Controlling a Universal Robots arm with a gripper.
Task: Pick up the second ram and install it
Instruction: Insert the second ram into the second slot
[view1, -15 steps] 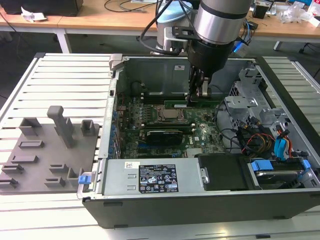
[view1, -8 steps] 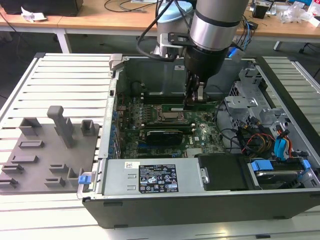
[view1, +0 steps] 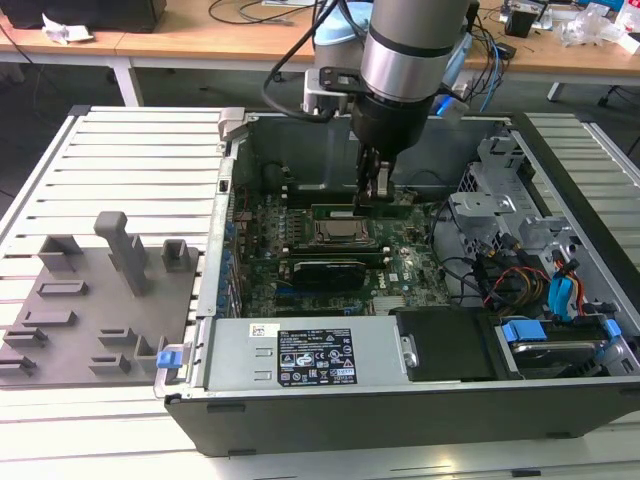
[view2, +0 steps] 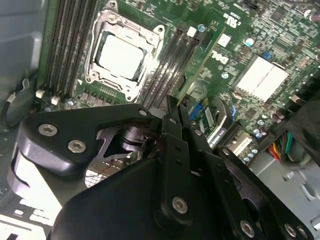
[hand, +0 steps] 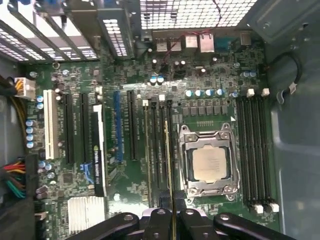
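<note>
The arm reaches straight down into the open case (view1: 300, 395), its gripper (view1: 380, 188) closed on the ram (view2: 200, 65), held on edge over the slots just beside the CPU socket (hand: 208, 165)

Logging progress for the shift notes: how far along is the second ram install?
Done: the long green circuit-board stick has been picked up and sits edge-on between the gripper fingers, down inside the open computer case. In hand: it is lined up over the black slots beside the metal processor socket. Left: whether it is fully seated cannot be told.
</note>
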